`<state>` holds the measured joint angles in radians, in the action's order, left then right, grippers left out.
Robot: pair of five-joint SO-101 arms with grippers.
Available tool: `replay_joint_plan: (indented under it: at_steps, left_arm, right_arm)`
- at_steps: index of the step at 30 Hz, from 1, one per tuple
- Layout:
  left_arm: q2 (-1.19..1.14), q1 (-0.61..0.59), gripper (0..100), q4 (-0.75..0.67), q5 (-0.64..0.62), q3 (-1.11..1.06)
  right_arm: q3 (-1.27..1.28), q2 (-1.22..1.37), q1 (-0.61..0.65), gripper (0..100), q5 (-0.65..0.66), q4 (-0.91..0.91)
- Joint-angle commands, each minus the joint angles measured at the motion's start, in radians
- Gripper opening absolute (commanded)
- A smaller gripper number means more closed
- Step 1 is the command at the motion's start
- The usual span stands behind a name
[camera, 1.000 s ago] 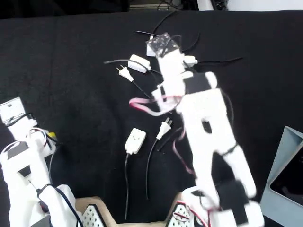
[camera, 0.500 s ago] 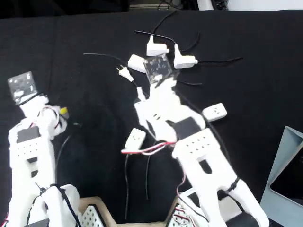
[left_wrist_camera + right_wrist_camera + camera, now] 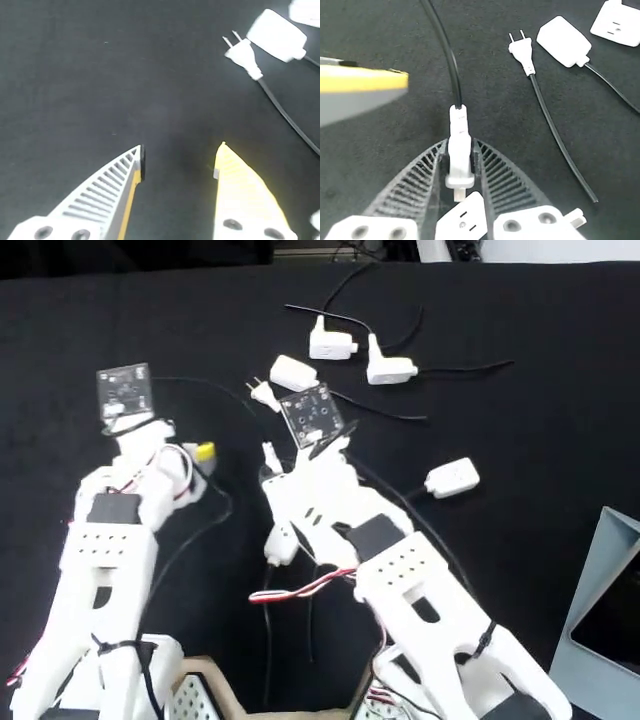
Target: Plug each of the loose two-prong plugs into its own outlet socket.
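Note:
My right gripper is shut on a white two-prong plug; its black cord runs away from the wrist. The plug's prong end points at a white outlet socket lying just under the gripper. In the high view this gripper is left of centre, with that socket beside the arm. A second loose plug lies next to another socket farther back. My left gripper hangs open over bare cloth, its yellow finger close to the right gripper.
Two more white sockets with black cords lie at the back. Another socket is to the right. A grey box stands at the right edge. Black cloth covers the table.
The right arm swung from the back sockets toward the front left and still holds its plug. The left arm moved in from the left edge toward the centre.

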<state>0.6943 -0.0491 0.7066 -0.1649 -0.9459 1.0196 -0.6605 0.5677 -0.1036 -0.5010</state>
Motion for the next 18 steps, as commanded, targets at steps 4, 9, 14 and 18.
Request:
replay_joint_plan:
  at_steps: [4, 9, 14, 18]
  left_arm:
    - [0.023, 0.093, 24, -0.040, -0.005, 0.056]
    - [0.026, 0.147, 24, -0.055, -0.003, 0.050]
    - [0.066, 0.166, 24, -0.055, 0.002, 0.048]
    - [0.150, 0.197, 24, -0.057, 0.003, 0.010]
  right_arm:
    - [-0.005, -0.031, 0.044, 1.1, -0.009, 0.018]
    - [-0.004, -0.031, 0.052, 1.1, -0.006, 0.018]
    - [-0.005, -0.031, 0.052, 1.1, -0.006, -0.011]
    - [-0.004, -0.031, 0.066, 1.1, -0.005, -0.025]
